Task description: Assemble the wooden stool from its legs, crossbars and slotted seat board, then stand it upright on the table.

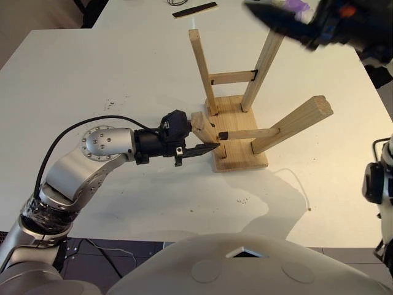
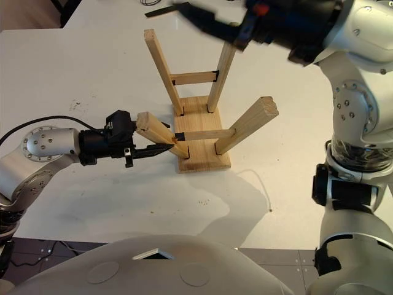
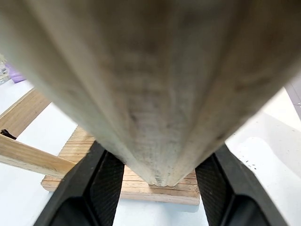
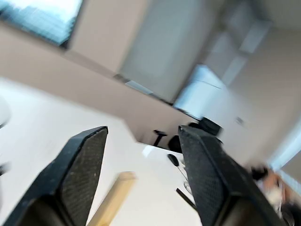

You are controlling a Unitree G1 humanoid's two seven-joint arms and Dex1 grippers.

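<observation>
White table carries the stool upside down near its middle. One slotted seat board lies flat on it. Four legs rise from the board, the far two upright and the near two leaning outward, and two crossbars join them in pairs. About halfway up, the left gripper clamps the near-left leg. The right gripper hangs high over the far legs, jaws apart.

— Furniture?
— One broad white table, matte, evenly lit. A dark office chair sits past its far edge.
— Floor?
— Beige floor off the far left corner. Under the near edge it is dark, with loose cables.
— Walls, windows?
— Tan wall, a bright window high on it and a pale panel just beside.
</observation>
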